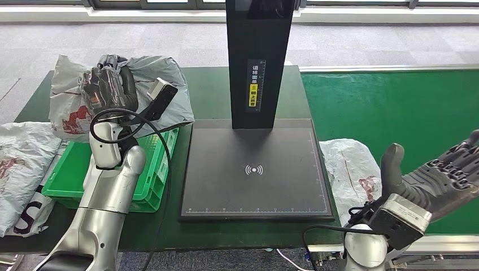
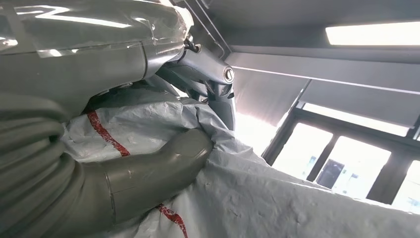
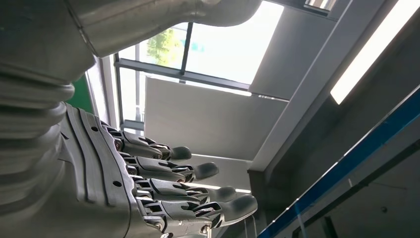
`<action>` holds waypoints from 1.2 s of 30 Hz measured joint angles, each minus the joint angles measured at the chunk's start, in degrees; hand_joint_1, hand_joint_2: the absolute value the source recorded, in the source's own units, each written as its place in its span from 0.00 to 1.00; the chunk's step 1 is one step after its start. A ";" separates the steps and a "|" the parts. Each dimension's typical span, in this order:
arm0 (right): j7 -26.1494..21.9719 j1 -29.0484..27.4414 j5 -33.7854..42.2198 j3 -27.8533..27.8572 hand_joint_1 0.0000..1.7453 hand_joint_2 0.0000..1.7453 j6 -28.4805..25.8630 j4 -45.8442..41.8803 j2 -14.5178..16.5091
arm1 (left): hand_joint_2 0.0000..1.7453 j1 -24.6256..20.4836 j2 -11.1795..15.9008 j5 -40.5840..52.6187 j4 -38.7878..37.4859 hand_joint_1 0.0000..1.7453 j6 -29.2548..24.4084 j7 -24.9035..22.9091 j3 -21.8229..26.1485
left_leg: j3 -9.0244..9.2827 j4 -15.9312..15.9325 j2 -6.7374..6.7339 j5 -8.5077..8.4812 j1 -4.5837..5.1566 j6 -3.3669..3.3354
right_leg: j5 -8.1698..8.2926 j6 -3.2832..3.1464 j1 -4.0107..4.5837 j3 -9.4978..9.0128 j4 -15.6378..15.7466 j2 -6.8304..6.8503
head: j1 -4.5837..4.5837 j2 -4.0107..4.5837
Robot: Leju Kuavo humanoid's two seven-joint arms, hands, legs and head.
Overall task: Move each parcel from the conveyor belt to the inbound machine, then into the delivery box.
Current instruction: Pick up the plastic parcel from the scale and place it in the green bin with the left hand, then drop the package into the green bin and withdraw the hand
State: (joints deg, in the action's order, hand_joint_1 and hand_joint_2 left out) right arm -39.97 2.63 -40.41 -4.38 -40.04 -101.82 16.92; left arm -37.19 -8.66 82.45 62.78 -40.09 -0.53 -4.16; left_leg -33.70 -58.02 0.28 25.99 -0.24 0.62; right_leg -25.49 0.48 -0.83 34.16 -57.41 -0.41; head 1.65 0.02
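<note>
Left hand (image 1: 107,84) grips crumpled grey plastic parcel bag (image 1: 141,93), upper left of frame, hanging above green slatted plastic crate (image 1: 76,180). Drop looks imminent. Right hand (image 1: 435,178) empty, fingers spread, lower right.

A dark green bench (image 1: 209,90) stands on grey carpet floor (image 1: 361,42). Windows (image 3: 223,44) let daylight in; a ceiling light (image 2: 371,34) glows.
</note>
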 joint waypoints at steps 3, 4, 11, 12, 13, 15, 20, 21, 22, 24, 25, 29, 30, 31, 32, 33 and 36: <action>-0.01 0.01 0.00 -0.03 0.00 1.00 0.00 0.06 0.00 | 1.00 -0.08 0.37 0.02 -0.75 1.00 -0.02 0.01 0.15 | -0.01 0.00 0.00 0.01 0.00 0.00 | 0.00 0.00 0.00 0.02 0.01 0.00 | 0.01 0.00; 0.00 0.01 0.00 -0.03 0.00 1.00 0.01 0.09 0.00 | 1.00 -0.09 0.46 0.02 -0.95 1.00 -0.02 0.01 0.17 | -0.01 0.00 0.00 0.01 0.00 0.00 | 0.00 0.00 0.00 0.02 0.01 0.00 | 0.01 0.00; -0.01 0.02 0.00 -0.04 0.00 1.00 0.01 0.23 0.00 | 1.00 -0.15 0.77 0.04 -1.70 1.00 -0.02 0.01 0.22 | 0.00 0.00 -0.01 0.01 -0.01 0.00 | 0.00 0.00 0.01 0.03 -0.01 0.00 | 0.01 0.00; 0.00 0.02 0.00 -0.04 0.00 1.00 0.00 0.23 0.00 | 1.00 -0.16 0.79 0.04 -1.74 1.00 -0.02 0.01 0.23 | 0.00 0.00 -0.01 0.01 -0.01 0.00 | 0.00 0.00 0.01 0.03 -0.01 0.00 | 0.01 0.00; 0.00 0.02 0.00 -0.05 0.00 1.00 0.01 0.23 0.00 | 1.00 -0.18 0.81 0.04 -1.77 1.00 -0.02 0.01 0.24 | 0.00 0.00 -0.01 0.00 -0.01 0.00 | 0.00 0.00 0.01 0.03 -0.01 0.00 | 0.01 0.00; 0.01 0.02 0.00 -0.05 0.00 1.00 0.02 0.23 0.00 | 1.00 -0.20 0.85 0.04 -1.89 1.00 -0.02 0.01 0.28 | 0.00 0.00 -0.01 0.00 -0.01 0.00 | 0.00 0.00 0.01 0.03 -0.01 0.00 | 0.01 0.00; 0.00 0.02 0.00 -0.05 0.00 1.00 0.00 0.24 0.00 | 1.00 -0.23 0.94 0.06 -2.09 1.00 -0.02 0.01 0.36 | -0.01 0.00 -0.01 0.01 0.00 0.00 | 0.00 0.00 0.01 0.03 0.00 0.00 | 0.00 0.00; 0.00 0.02 0.00 -0.05 0.00 1.00 0.00 0.24 0.00 | 1.00 -0.24 0.97 0.06 -2.12 1.00 -0.02 0.01 0.36 | -0.01 0.00 -0.01 0.01 0.00 0.00 | 0.00 0.00 0.01 0.03 0.00 0.00 | 0.01 0.00; 0.00 0.02 0.00 -0.05 0.00 1.00 0.00 0.25 0.00 | 1.00 -0.25 0.99 0.07 -2.15 1.00 -0.02 0.01 0.36 | -0.01 0.00 -0.01 0.01 0.00 0.00 | 0.00 0.00 0.00 0.03 0.00 0.00 | 0.01 0.00; -0.01 0.02 0.00 -0.05 0.00 1.00 0.00 0.25 0.00 | 1.00 -0.26 1.03 0.08 -2.17 1.00 -0.02 0.01 0.36 | -0.01 0.00 -0.01 0.01 0.00 0.00 | 0.00 0.00 0.01 0.03 0.00 0.00 | 0.02 0.00; -0.01 0.02 0.00 -0.05 0.00 1.00 0.00 0.25 0.00 | 1.00 -0.26 1.04 0.08 -2.17 1.00 -0.02 0.01 0.36 | -0.01 0.00 -0.01 0.01 0.00 0.00 | 0.00 0.00 0.01 0.03 0.00 0.00 | 0.02 0.00; 0.00 0.03 0.00 -0.05 0.00 1.00 0.00 0.25 0.00 | 1.00 -0.27 1.05 0.08 -2.17 1.00 -0.02 0.01 0.36 | -0.01 0.00 -0.01 0.01 0.00 0.00 | 0.00 0.00 0.01 0.03 -0.01 0.00 | 0.02 0.00; -0.01 0.03 0.00 -0.05 0.00 1.00 0.00 0.25 0.00 | 1.00 -0.28 1.05 0.08 -2.17 1.00 -0.02 0.01 0.36 | -0.01 0.00 -0.01 0.01 0.00 0.00 | 0.00 0.00 0.01 0.03 -0.01 0.00 | 0.02 0.00; -0.01 0.03 0.00 -0.05 0.00 1.00 0.00 0.25 0.00 | 1.00 -0.28 1.05 0.08 -2.17 1.00 -0.02 0.01 0.36 | 0.00 0.00 -0.01 0.00 0.00 0.00 | 0.00 0.00 0.01 0.03 -0.01 0.00 | 0.02 0.00; -0.01 0.03 0.00 -0.05 0.00 1.00 0.00 0.25 0.00 | 1.00 -0.28 1.05 0.08 -2.17 1.00 -0.02 0.01 0.36 | 0.00 0.00 -0.01 0.00 -0.01 0.00 | 0.00 0.00 0.01 0.03 -0.01 0.00 | 0.02 0.00; -0.01 0.03 0.00 -0.05 0.00 1.00 0.00 0.25 0.00 | 1.00 -0.28 1.05 0.08 -2.17 1.00 -0.02 0.01 0.36 | 0.00 0.00 -0.01 0.00 -0.01 0.00 | 0.00 0.00 0.01 0.03 -0.01 0.00 | 0.02 0.00; -0.01 0.03 0.00 -0.05 0.00 1.00 0.01 0.25 0.00 | 1.00 -0.29 1.05 0.08 -2.17 1.00 -0.02 0.01 0.36 | -0.01 0.00 -0.01 0.01 0.00 0.00 | 0.00 0.00 0.01 0.03 -0.01 0.00 | 0.01 0.00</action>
State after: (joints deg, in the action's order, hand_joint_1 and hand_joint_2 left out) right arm -39.98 2.65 -40.41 -4.44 -40.04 -101.57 16.92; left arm -37.47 -7.61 82.53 60.61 -40.11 -0.52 -3.80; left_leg -33.71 -58.02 0.27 25.99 -0.25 0.62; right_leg -25.49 0.48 -0.82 34.19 -57.42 -0.41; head 1.65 0.02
